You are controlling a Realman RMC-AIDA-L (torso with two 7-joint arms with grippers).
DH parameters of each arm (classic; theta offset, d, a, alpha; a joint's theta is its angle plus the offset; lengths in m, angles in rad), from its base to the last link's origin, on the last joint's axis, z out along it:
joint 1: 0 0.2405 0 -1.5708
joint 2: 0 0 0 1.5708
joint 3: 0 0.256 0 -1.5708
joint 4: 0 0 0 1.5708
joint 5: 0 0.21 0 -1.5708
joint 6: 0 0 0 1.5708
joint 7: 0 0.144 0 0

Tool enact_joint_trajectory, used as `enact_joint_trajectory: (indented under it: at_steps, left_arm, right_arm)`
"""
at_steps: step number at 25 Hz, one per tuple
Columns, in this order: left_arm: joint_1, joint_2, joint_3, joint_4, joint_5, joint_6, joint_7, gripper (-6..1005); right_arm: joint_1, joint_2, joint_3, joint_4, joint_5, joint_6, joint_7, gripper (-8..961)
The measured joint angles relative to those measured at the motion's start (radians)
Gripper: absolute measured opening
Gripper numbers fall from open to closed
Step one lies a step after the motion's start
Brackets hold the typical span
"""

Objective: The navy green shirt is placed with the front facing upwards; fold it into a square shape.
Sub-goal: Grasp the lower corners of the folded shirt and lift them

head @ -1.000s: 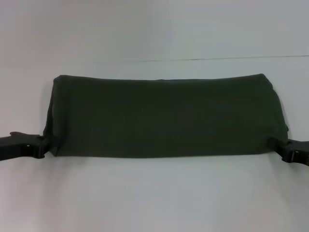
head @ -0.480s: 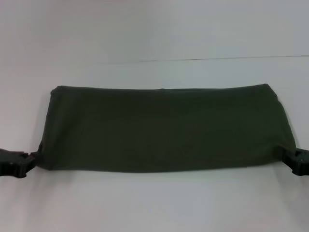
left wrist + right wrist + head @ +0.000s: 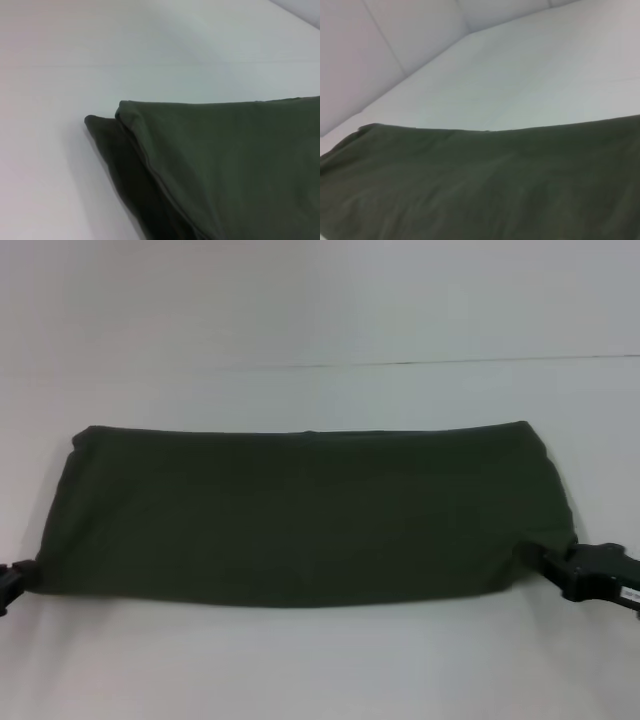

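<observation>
The navy green shirt (image 3: 300,515) lies on the white table as a long folded band running left to right, plain fabric on top. At the band's near left corner my left gripper (image 3: 22,576) shows only at the picture's edge, shut on the cloth. My right gripper (image 3: 535,562) is shut on the near right corner. The left wrist view shows the shirt (image 3: 230,170) with two stacked layers at a folded corner. In the right wrist view the shirt (image 3: 470,185) is a smooth sheet across the near part.
The white table (image 3: 320,660) extends in front of and behind the shirt. A seam or edge (image 3: 450,362) runs across the table behind the shirt. A pale wall (image 3: 380,45) rises beyond it.
The shirt has slid to the left and towards me. Both grippers moved left with its near corners, so the left one is nearly out of the picture and the right one shows more.
</observation>
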Motion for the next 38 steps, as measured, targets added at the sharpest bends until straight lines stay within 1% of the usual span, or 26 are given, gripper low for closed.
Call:
enact_joint_trajectory:
  at_steps: [3,5,9,12,20,26,32,35,38]
  left_arm:
    - [0.011,0.001,-0.004,0.003,0.001,0.000,0.009,61]
    - [0.021,0.001,-0.009,0.010,0.002,0.002,0.012,65]
    - [0.037,0.001,-0.016,0.017,0.002,0.008,0.020,72]
    - [0.049,-0.001,-0.025,0.029,0.002,0.039,0.036,77]
    - [0.088,-0.001,-0.047,0.092,0.003,0.097,0.040,92]
    - [0.094,-0.005,-0.061,0.090,0.021,0.079,0.041,103]
    - [0.094,-0.008,-0.057,0.078,0.034,0.054,0.041,113]
    - [0.091,-0.009,-0.041,0.078,0.072,0.053,0.038,119]
    - [0.084,-0.013,-0.033,0.078,0.101,0.044,0.023,124]
  right_arm:
    - [0.014,0.002,-0.027,0.010,0.000,-0.003,-0.003,97]
    - [0.009,0.003,-0.039,0.010,0.001,-0.014,-0.010,102]
    - [-0.020,0.003,-0.033,0.005,0.005,-0.043,-0.025,110]
    - [-0.039,0.000,-0.024,-0.007,0.008,-0.068,-0.026,116]
    - [-0.043,0.001,-0.019,-0.008,0.006,-0.078,-0.038,133]
    - [-0.034,0.001,-0.027,-0.006,0.004,-0.085,-0.036,146]
    - [-0.042,-0.006,-0.022,-0.011,0.004,-0.106,-0.029,158]
    - [-0.046,-0.013,-0.012,-0.010,0.007,-0.110,-0.026,164]
    - [-0.046,-0.013,0.002,-0.013,0.008,-0.111,-0.023,171]
